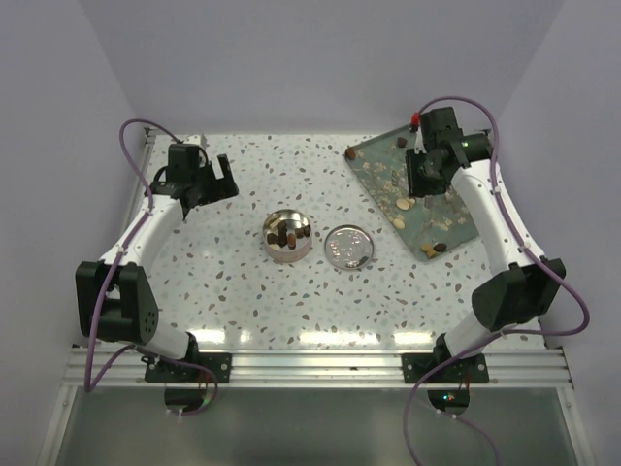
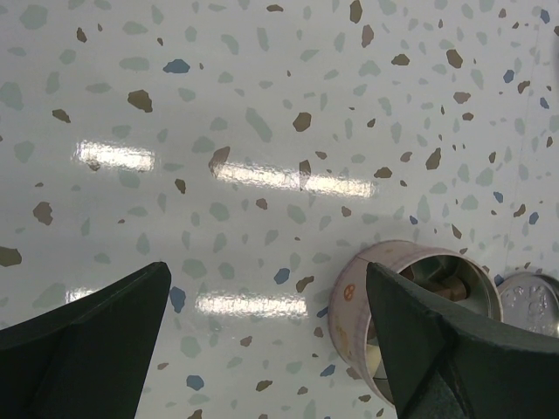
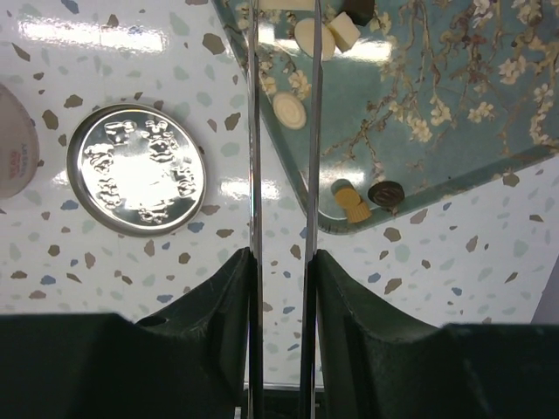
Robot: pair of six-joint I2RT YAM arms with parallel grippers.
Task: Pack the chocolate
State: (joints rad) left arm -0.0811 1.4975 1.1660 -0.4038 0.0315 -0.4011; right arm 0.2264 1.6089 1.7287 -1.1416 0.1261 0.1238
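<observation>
The chocolate lies as small brown and cream lumps scattered on a teal flowered tray at the back right. A few lumps sit inside the open round metal tin at mid-table. Its lid lies flat beside it. My right gripper hangs over the tray, and the long thin metal blades it holds stand a narrow gap apart. Their tips are cut off by the frame edge beside cream lumps. My left gripper is open and empty at the back left, with the tin by its right finger.
The tray's near corner holds a dark lump and a tan lump. The lid lies left of the blades. One brown lump lies on the tray's far corner. Walls close in the back and both sides.
</observation>
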